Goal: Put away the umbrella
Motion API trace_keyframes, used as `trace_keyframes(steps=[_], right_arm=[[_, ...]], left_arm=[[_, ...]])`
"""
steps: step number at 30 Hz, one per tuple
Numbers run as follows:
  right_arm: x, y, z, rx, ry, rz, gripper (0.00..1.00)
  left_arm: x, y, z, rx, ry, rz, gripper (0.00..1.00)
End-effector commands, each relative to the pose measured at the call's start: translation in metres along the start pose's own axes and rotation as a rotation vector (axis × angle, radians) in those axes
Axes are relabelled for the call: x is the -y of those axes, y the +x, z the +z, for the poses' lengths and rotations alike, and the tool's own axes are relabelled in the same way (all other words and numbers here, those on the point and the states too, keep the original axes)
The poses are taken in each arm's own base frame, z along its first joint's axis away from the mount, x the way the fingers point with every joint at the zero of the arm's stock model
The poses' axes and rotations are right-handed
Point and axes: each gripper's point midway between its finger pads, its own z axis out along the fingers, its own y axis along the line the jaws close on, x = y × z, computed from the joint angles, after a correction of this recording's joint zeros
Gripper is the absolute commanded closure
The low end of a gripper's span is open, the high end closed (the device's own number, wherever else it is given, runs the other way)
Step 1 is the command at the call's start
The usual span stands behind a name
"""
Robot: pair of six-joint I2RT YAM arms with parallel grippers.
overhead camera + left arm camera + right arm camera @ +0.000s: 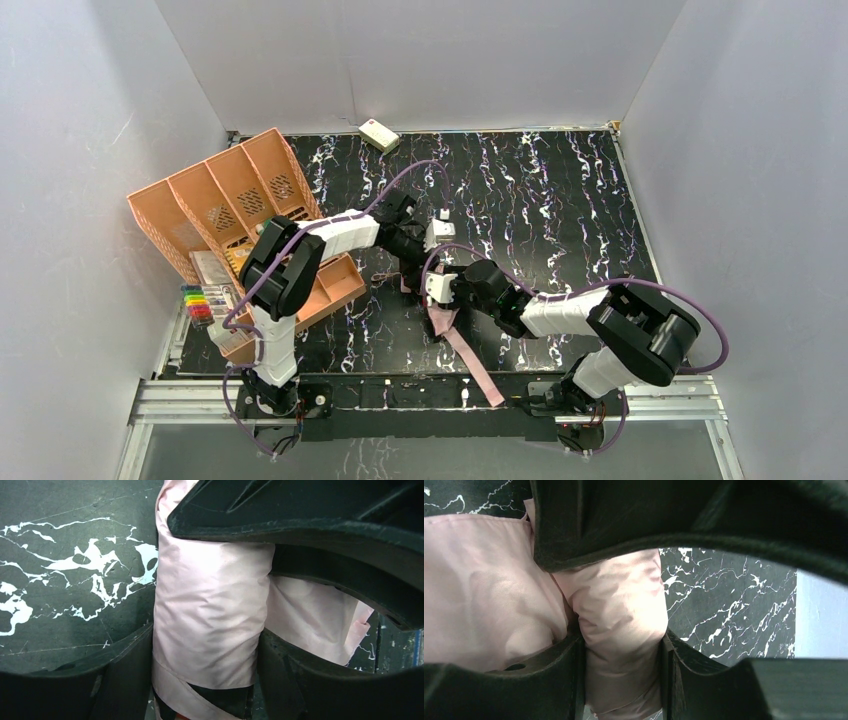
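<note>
The umbrella (441, 322) lies folded on the black marbled table, near the middle front, and a long pink strip of it (476, 367) trails toward the near edge. My left gripper (412, 262) and right gripper (437, 292) meet over it. In the left wrist view the pink bundle (207, 605), with black fabric at its lower end, sits between the closing fingers of my left gripper (205, 680). The right gripper's black body (310, 525) hangs just above. In the right wrist view my right gripper (622, 680) is shut on pink fabric (621, 620). The handle is hidden.
An orange slotted organiser (226, 200) leans at the left, with an orange tray (335, 282) beside it. Coloured markers (199, 301) lie at the left edge. A small cream box (378, 134) sits at the far edge. White walls close in on three sides.
</note>
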Motion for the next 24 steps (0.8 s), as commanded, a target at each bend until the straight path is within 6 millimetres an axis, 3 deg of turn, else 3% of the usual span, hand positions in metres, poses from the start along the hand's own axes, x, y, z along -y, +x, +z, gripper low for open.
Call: trace_keyframes(steps=[1, 7, 12, 16, 20, 22, 24], right_arm=[[-0.024, 0.017, -0.003, -0.060, -0.078, 0.012, 0.71], [-0.018, 0.008, -0.007, -0.032, -0.066, 0.034, 0.61], [-0.004, -0.008, -0.018, 0.025, -0.028, 0.074, 0.37], [0.007, -0.020, -0.035, 0.058, 0.001, 0.126, 0.24], [0.015, -0.038, -0.062, 0.115, 0.009, 0.280, 0.22], [0.022, -0.055, -0.088, 0.172, 0.031, 0.548, 0.23], [0.034, -0.051, -0.104, 0.159, 0.104, 0.791, 0.23]], left_arm=[[0.002, 0.020, 0.006, -0.109, -0.016, 0.016, 0.41], [0.001, 0.027, 0.006, -0.152, -0.043, 0.033, 0.65], [-0.004, 0.027, 0.004, -0.171, -0.080, 0.059, 0.99], [-0.010, 0.026, 0.000, -0.178, -0.122, 0.083, 1.00], [-0.014, 0.030, -0.006, -0.178, -0.184, 0.118, 1.00], [-0.019, 0.035, -0.009, -0.195, -0.264, 0.160, 1.00], [-0.022, 0.039, -0.011, -0.201, -0.346, 0.217, 1.00]])
